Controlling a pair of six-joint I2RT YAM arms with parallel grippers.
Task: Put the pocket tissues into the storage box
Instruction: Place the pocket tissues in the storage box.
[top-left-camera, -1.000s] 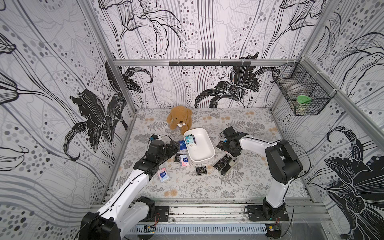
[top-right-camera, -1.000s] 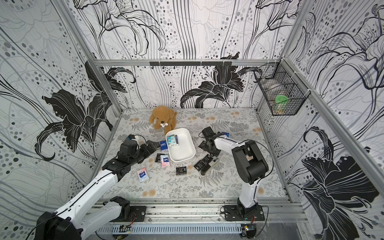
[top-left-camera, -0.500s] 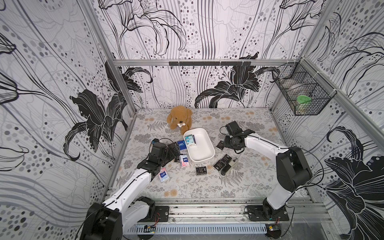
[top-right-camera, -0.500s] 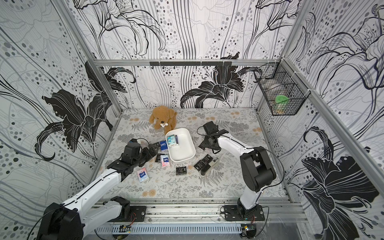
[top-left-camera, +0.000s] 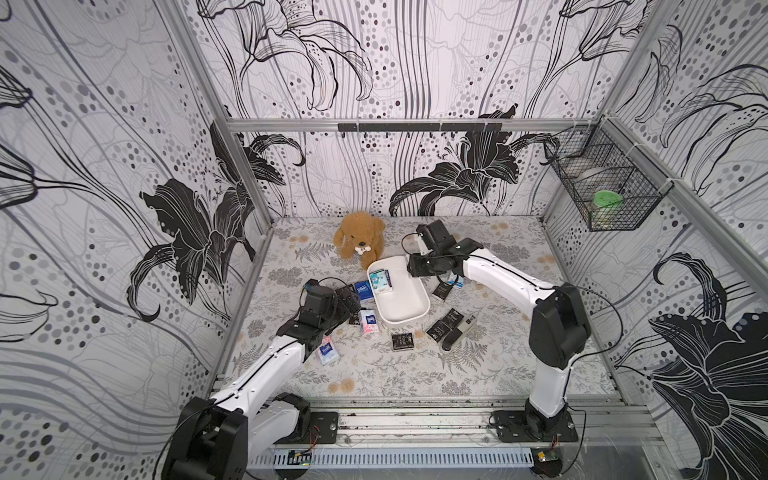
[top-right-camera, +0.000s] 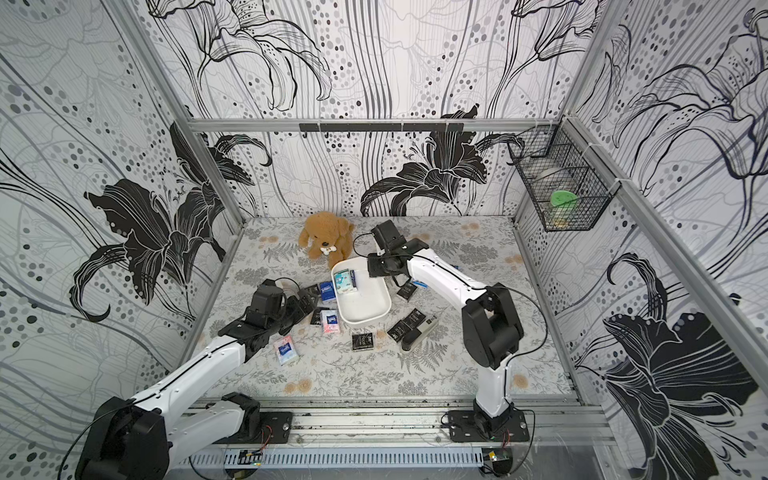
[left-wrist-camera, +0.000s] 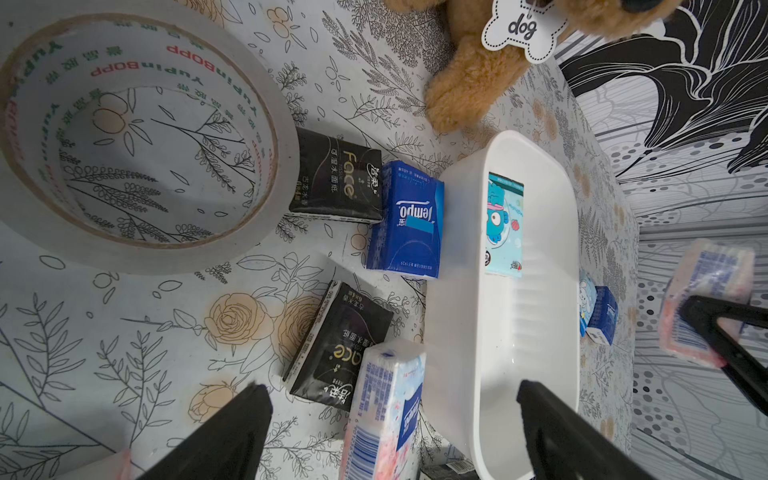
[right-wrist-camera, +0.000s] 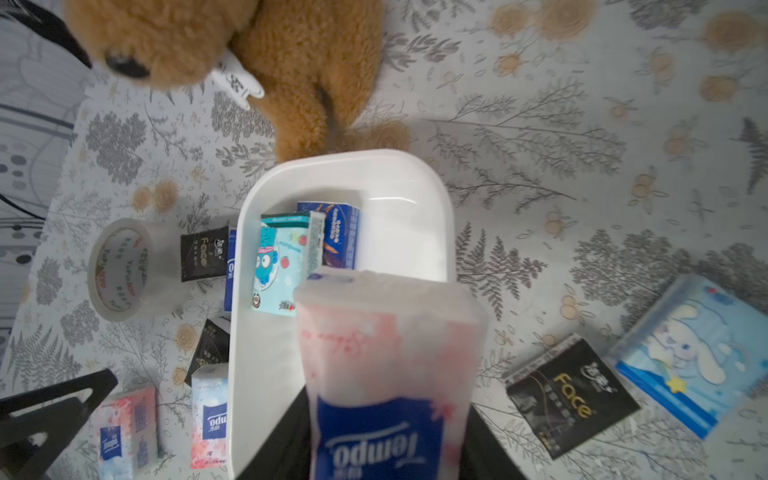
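The white storage box (top-left-camera: 401, 301) (top-right-camera: 365, 305) lies mid-table, with a teal packet (right-wrist-camera: 282, 266) and a dark blue packet (right-wrist-camera: 338, 232) inside at its far end. My right gripper (top-left-camera: 415, 266) (right-wrist-camera: 382, 436) is shut on a pink-white packet of pocket tissues (right-wrist-camera: 386, 345) (left-wrist-camera: 706, 307), held above the box's far end. My left gripper (top-left-camera: 351, 301) (left-wrist-camera: 392, 390) stands open, low at the box's left side. A pink-white packet (left-wrist-camera: 386, 415) shows between its fingers, untouched. Black (left-wrist-camera: 336, 183) and blue (left-wrist-camera: 407, 220) packets lie just beyond.
A tape roll (left-wrist-camera: 137, 141) sits left of the box and a plush dog (top-left-camera: 359, 239) behind it. Right of the box lie black packets (top-left-camera: 444, 326), a light blue packet (right-wrist-camera: 690, 353) and a stapler-like object (top-left-camera: 457, 336). Another pink packet (top-left-camera: 328, 353) lies by the left arm. A wire basket (top-left-camera: 602, 187) hangs on the right wall.
My right gripper has risen from the packets right of the box and swung left over the box's far end, carrying the pink-white packet. The left gripper has barely shifted.
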